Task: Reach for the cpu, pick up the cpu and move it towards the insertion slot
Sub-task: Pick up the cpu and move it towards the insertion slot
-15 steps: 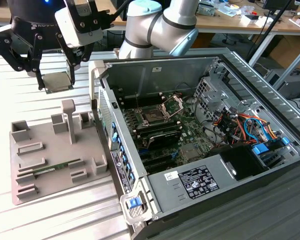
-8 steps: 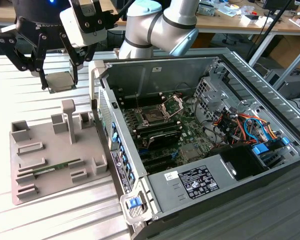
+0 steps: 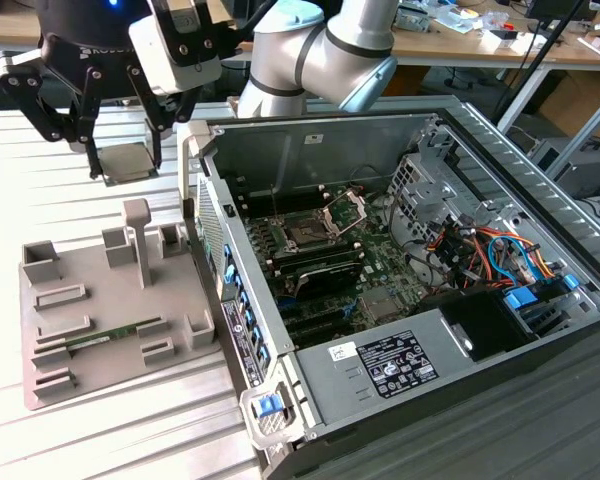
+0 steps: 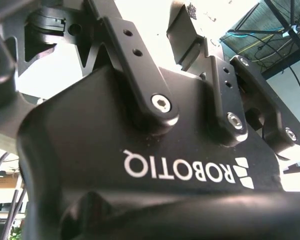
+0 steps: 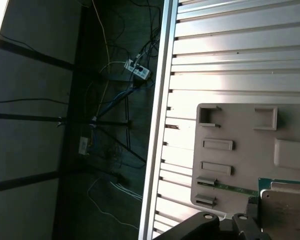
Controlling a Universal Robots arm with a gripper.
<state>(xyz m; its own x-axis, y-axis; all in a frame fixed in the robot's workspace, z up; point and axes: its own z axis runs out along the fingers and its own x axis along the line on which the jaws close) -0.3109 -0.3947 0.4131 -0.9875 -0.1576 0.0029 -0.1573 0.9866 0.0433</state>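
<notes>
Gripper [image 3: 125, 158] clamps the cpu [image 3: 126, 166] flat by 2 edges. The insertion slot [image 3: 308, 232] lies well apart — toward the exterior view's right (inside the open case [image 3: 310, 150]).

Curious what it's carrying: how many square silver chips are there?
1: the cpu, gripped by the end effector above the table, to the exterior view's left of the computer case. Others may be hidden.

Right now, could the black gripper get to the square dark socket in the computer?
Probably: the grey case is open, the socket bare, its silver frame up; the gripper holds the silvery chip.
</notes>
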